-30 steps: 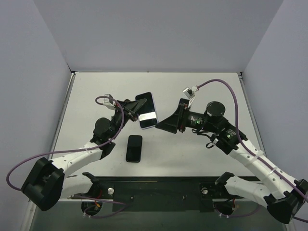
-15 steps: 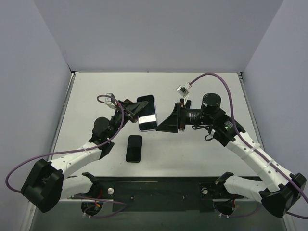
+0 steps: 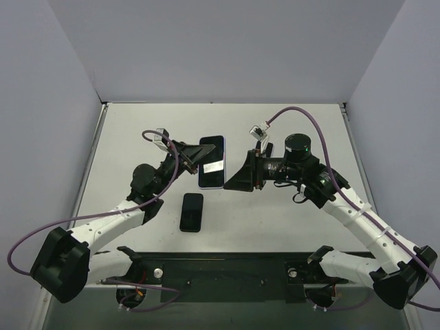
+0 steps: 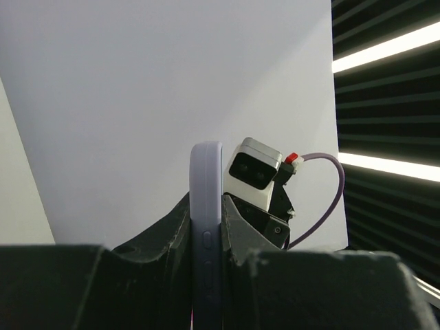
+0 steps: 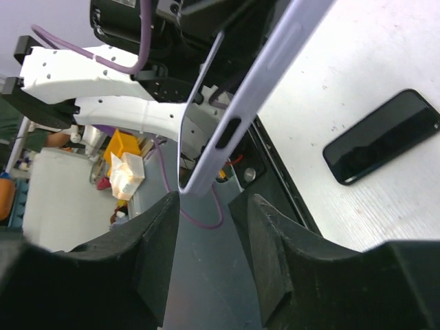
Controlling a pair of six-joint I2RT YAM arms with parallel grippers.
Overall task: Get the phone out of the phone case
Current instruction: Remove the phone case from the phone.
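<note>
**Operator:** Where is the case, and which way does it run?

**Guide:** You find the case (image 3: 212,165) at mid-table (image 3: 295,137), between the two grippers. From above, its broad face is turned up toward the camera. Its long axis runs near to far, almost square to the table's front edge. The middle of the face shows a pale band, and the rest is dark. You can tell from above that a phone sits inside it.

**Operator:** What holds it?

**Guide:** The left gripper (image 3: 198,157) is clamped on the case's left long edge. In the left wrist view, both fingers (image 4: 165,237) press against the case. There it is seen edge-on and stands upright in the picture, with its side buttons (image 4: 207,242) toward the lens. The right gripper (image 3: 232,181) sits at the case's near right corner. In the right wrist view its fingers (image 5: 155,265) straddle that corner with a gap on each side. Read them as closing, grasping nothing yet.

**Operator:** What else lies on the table?

**Guide:** A black phone (image 3: 192,212) lies flat, near and slightly left of the case, apart from it. Its long axis also runs near to far, roughly parallel to the case. Neither gripper touches it.
</note>
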